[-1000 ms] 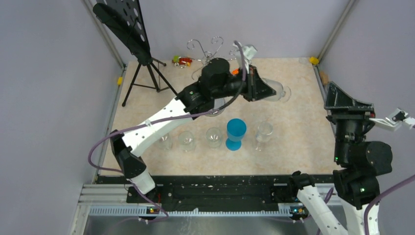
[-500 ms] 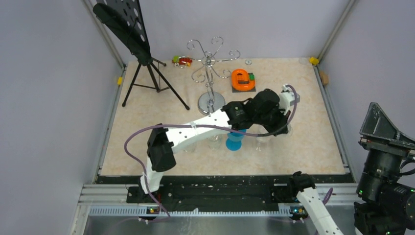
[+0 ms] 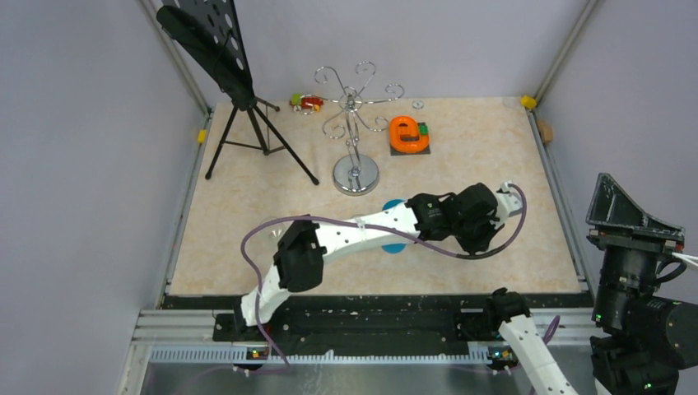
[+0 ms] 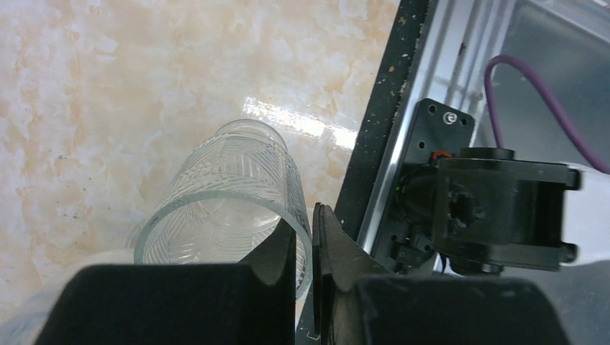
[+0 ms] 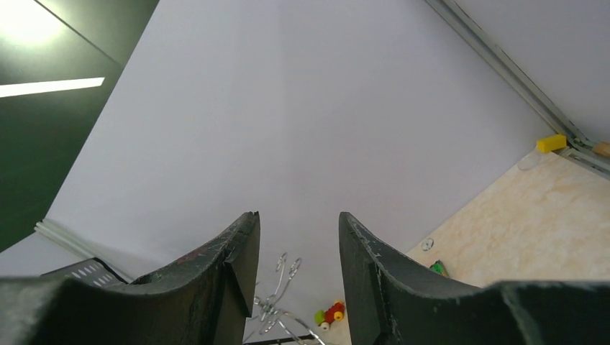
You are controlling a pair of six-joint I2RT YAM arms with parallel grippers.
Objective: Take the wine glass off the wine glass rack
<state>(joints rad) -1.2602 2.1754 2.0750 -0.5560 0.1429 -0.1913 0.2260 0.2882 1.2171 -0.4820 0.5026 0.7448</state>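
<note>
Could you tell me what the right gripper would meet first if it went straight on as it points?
Likely the back wall: only wall shows between the right gripper's open fingers, the wine glass rack sitting below that line.

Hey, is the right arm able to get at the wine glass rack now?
Probably not as posed. The right arm is folded at the near right corner, its open pincer aimed at the back wall. The wine glass rack stands far back, centre; nothing blocks it, but the arm must unfold.
</note>
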